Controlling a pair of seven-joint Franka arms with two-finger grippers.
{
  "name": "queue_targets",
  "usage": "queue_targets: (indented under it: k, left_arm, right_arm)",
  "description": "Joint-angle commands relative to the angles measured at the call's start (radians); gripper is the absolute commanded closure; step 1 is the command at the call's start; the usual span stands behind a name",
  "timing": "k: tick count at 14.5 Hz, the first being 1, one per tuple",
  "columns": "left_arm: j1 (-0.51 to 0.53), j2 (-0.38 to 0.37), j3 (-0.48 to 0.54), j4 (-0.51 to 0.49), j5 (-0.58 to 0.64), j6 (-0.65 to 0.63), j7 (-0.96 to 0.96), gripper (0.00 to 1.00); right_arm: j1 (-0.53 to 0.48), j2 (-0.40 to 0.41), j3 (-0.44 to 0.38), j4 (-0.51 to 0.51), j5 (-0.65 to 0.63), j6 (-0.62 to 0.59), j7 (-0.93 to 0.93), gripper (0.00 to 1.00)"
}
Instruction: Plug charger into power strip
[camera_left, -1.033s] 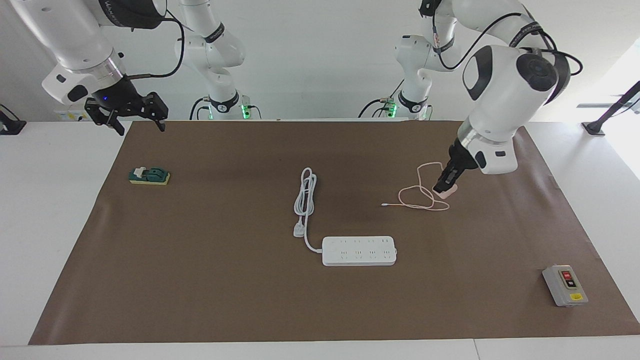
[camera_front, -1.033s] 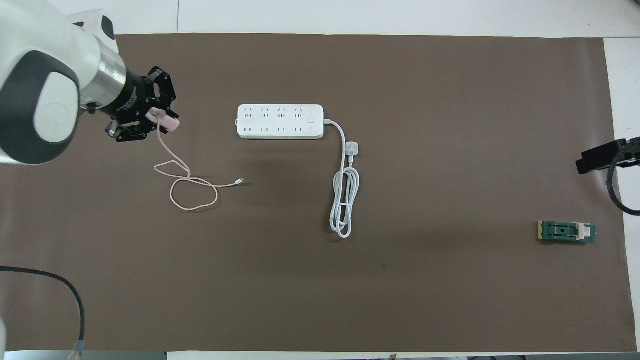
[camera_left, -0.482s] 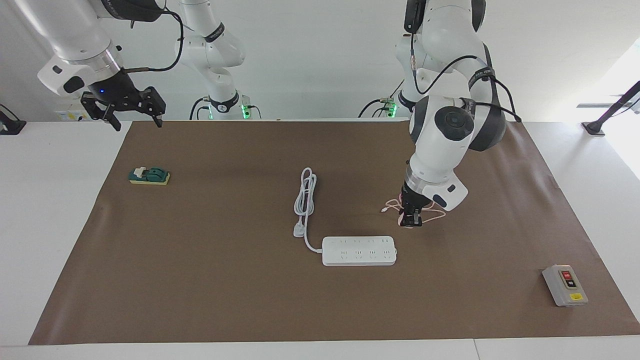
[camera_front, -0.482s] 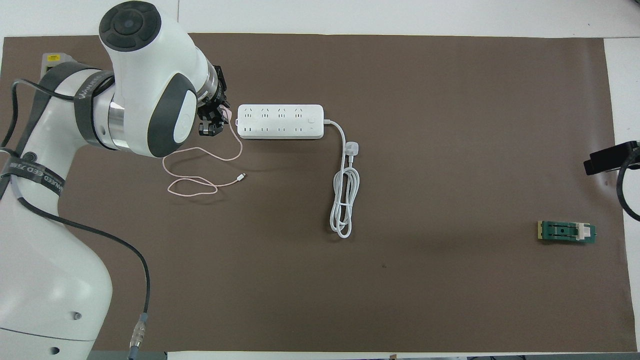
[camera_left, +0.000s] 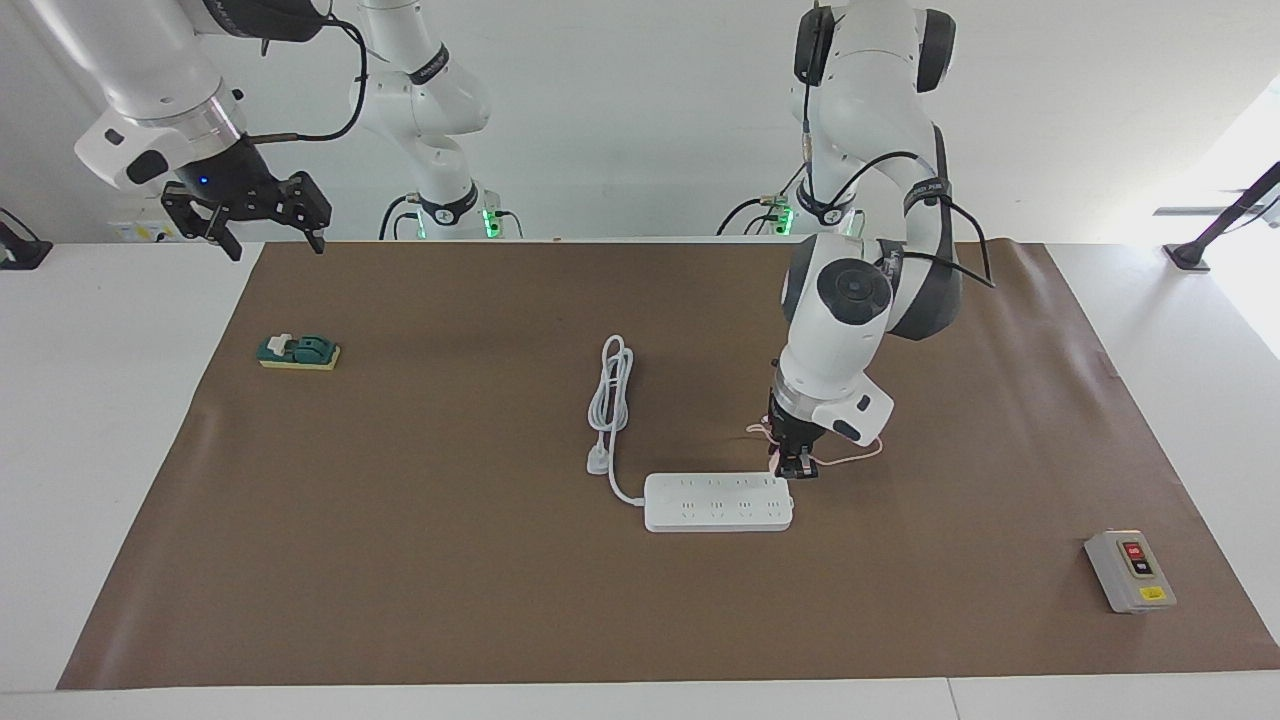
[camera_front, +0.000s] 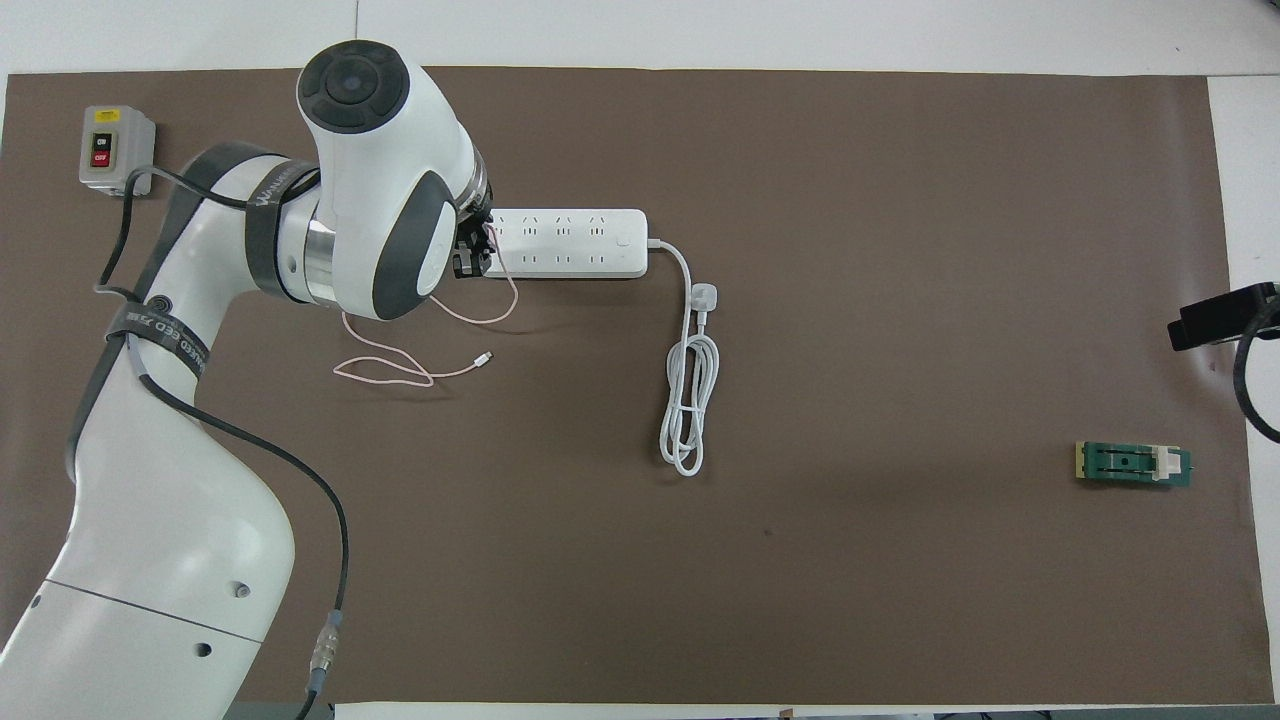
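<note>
Left gripper (camera_left: 796, 468): clamped on your small pale-pink cube charger (camera_front: 489, 233), held over the long flat white power strip's (camera_left: 718, 502) end socket, apparently for insertion
Right gripper (camera_left: 265, 214): open; waiting over the table edge

We cannot see the charger body: the left gripper (camera_left: 795, 467) and its wrist cover it. Only its pink cable (camera_front: 400, 366) shows, trailing from the fingertips. The wrist also hides the adjacent end of the power strip (camera_front: 570, 243). The right gripper (camera_front: 1215, 316) is cropped overhead.
</note>
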Motion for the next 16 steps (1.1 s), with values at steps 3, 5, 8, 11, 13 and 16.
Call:
queue_targets:
  k: [3,5,8,11,13,16]
  left_arm:
    - [-0.027,0.05,0.013,0.031,0.028,-0.005,-0.07,1.0]
    - [-0.027,0.053,0.015,0.031,0.028,-0.007,-0.083,1.0]
    - [-0.025,0.059,0.015,0.031,0.03,-0.009,-0.088,1.0]
    - [-0.024,0.073,0.018,0.032,0.033,-0.007,-0.088,1.0]
    - [-0.024,0.074,0.018,0.032,0.051,-0.007,-0.09,1.0]
    - [-0.024,0.085,0.018,0.034,0.053,-0.009,-0.093,1.0]
  right_arm:
    - [-0.001,-0.023,0.005,-0.027,-0.008,0.004,0.029,0.0]
    - [0.001,-0.023,0.006,-0.027,-0.002,0.004,0.032,0.0]
    - [-0.001,-0.023,0.006,-0.025,0.003,0.007,0.034,0.0]
    - [-0.001,-0.023,0.006,-0.025,0.003,0.007,0.034,0.0]
    - [-0.001,-0.023,0.006,-0.025,0.004,0.005,0.034,0.0]
    - [-0.002,-0.023,0.006,-0.025,0.004,0.004,0.032,0.0]
